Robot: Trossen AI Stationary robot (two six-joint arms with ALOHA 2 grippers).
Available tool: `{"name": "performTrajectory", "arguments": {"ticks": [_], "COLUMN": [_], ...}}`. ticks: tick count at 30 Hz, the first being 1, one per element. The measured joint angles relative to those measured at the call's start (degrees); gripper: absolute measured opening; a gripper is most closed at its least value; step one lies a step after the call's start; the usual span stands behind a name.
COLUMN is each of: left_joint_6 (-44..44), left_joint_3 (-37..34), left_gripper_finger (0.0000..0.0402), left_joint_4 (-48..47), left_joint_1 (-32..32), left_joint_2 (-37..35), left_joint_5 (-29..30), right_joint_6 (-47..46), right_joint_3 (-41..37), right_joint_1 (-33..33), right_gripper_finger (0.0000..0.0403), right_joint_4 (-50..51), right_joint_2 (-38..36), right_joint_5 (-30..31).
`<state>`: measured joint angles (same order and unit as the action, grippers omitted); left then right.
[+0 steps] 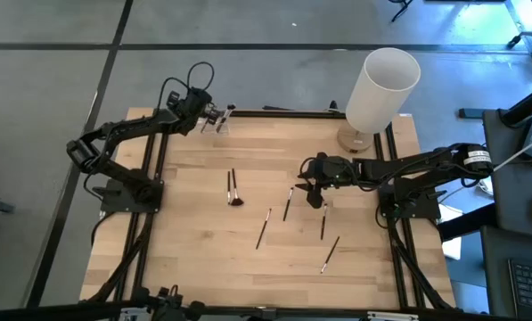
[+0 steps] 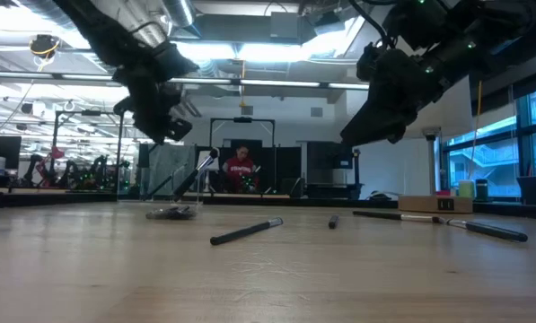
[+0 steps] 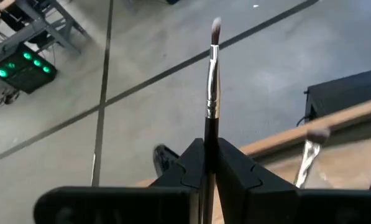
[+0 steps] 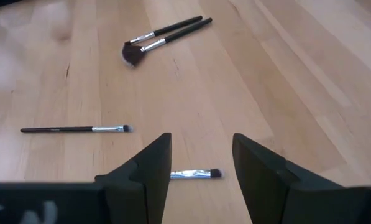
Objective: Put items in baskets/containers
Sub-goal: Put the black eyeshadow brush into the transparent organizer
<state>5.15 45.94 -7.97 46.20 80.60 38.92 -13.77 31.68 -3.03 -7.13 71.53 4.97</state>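
Observation:
My left gripper [image 1: 208,116] is at the table's far left edge, shut on a thin dark-handled brush [image 3: 213,81]. Just beyond it stands a small clear container [image 1: 223,126] with another brush [image 2: 196,174] leaning in it, bristles up. My right gripper [image 4: 201,158] hangs open above the table's right middle, its fingers either side of a short brush [image 4: 194,174] lying on the wood and touching nothing. More brushes lie on the table: a pair [image 1: 233,188] with one fan-shaped head, and several single ones [image 1: 264,228] toward the near right. My left gripper pinches the brush by its dark handle [image 3: 210,129], just behind the silver ferrule, between the two fingers. The brush runs along the fingers and sticks out past their tips, with its bristle tip [image 3: 216,25] pointing away. It is lifted clear of the table.
A tall white cylinder [image 1: 381,87] stands at the far right corner, behind my right arm. Black frame rails run along the table's edges [image 1: 155,169]. Bare wood lies at the near left. A person in red [image 2: 241,167] sits far back in the room.

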Motion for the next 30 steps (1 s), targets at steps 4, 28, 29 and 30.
{"name": "performTrajectory", "arguments": {"ticks": [4, 28, 29, 30], "left_joint_6": [-0.38, -0.28, 0.39, 0.96], "left_joint_3": [-4.41, -3.87, -3.07, -2.18], "left_gripper_finger": [0.0020, 0.0121, 0.0122, 0.0122], "left_joint_4": [5.36, 3.09, 2.97, 3.05], "left_joint_1": [0.01, -1.95, -2.99, -4.28], "left_joint_2": [0.02, -2.18, -3.01, -3.97], "left_joint_5": [-0.07, -12.98, -16.45, -19.84], "right_joint_6": [-0.82, 5.46, 5.65, 5.65], "right_joint_3": [0.00, 3.20, 3.67, 4.21], "right_joint_1": [0.23, 0.08, -0.10, -0.34], "right_gripper_finger": [0.0168, 0.0168, 0.0168, 0.0168], "right_joint_4": [0.19, 3.69, 7.10, 11.11], "right_joint_2": [0.00, -2.17, -3.37, -4.70], "right_joint_5": [0.02, 0.54, 1.35, 2.70]}}
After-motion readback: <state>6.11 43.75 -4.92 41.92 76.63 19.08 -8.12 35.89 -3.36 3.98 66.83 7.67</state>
